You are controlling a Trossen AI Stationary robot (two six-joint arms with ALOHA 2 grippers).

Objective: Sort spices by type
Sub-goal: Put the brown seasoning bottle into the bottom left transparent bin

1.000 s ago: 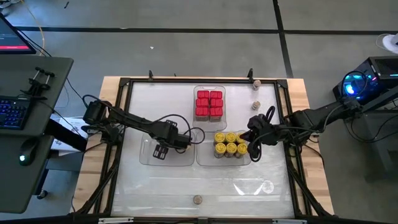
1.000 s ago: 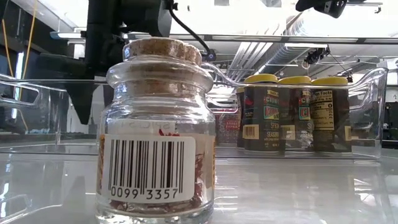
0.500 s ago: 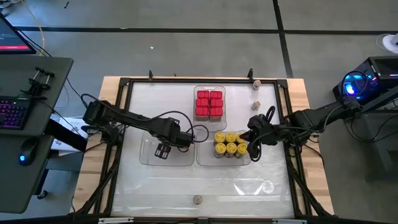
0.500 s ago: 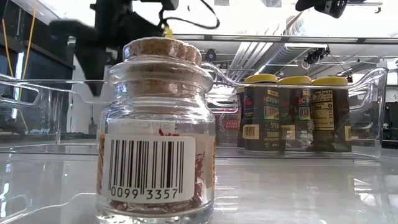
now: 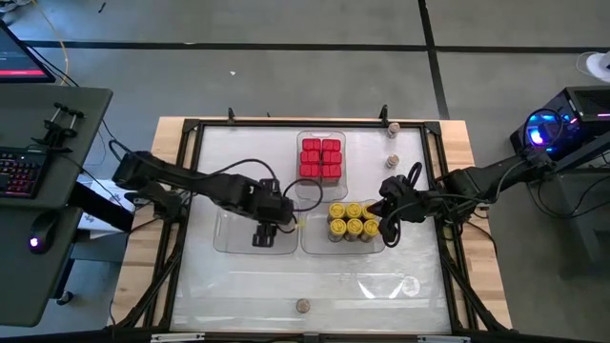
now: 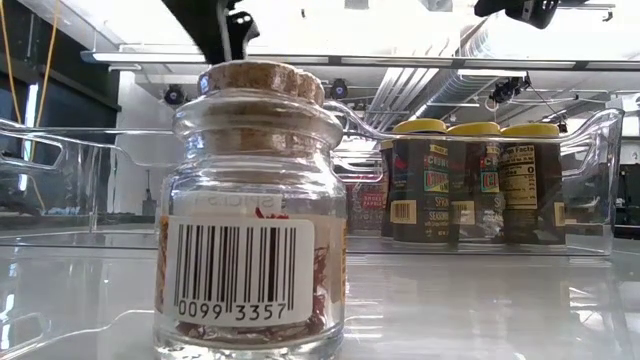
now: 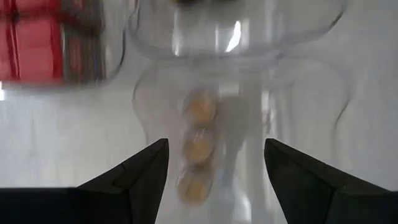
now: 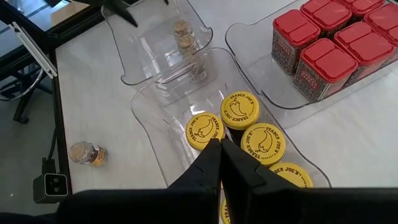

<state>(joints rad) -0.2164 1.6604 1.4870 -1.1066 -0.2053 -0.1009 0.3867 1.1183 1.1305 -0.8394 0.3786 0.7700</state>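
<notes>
High view: the left arm is seen reaching across from the left of the frame, with the left gripper [image 5: 264, 234] placed just left of centre over the clear left-hand tray [image 5: 229, 243]. Its fingers are spread wide and nothing is held between them; in the left wrist view three cork-topped jars [image 7: 198, 145] are seen in a row through the clear plastic, beyond the open fingers [image 7: 138, 171]. Compared with the frame one second earlier, the left gripper is found further right and slightly lower in the frame, and in the low view the dark mass that filled the upper left is reduced to a small piece at the top edge. This is judged as a release already made, with the arm lifting clear for another pick.

The right gripper [image 5: 385, 229] is parked right of centre beside the yellow-lidded jars [image 5: 352, 221], fingers closed on nothing; its position is unchanged from the earlier frames.

The red spice boxes [image 5: 321, 159] are grouped in the tray at upper centre.

Three cork jars are left unsorted: one at bottom centre [image 5: 302, 306], which fills the low view [image 6: 252, 210], and two at upper right [image 5: 392, 127] [image 5: 391, 159]. The sort is judged nearly finished.
</notes>
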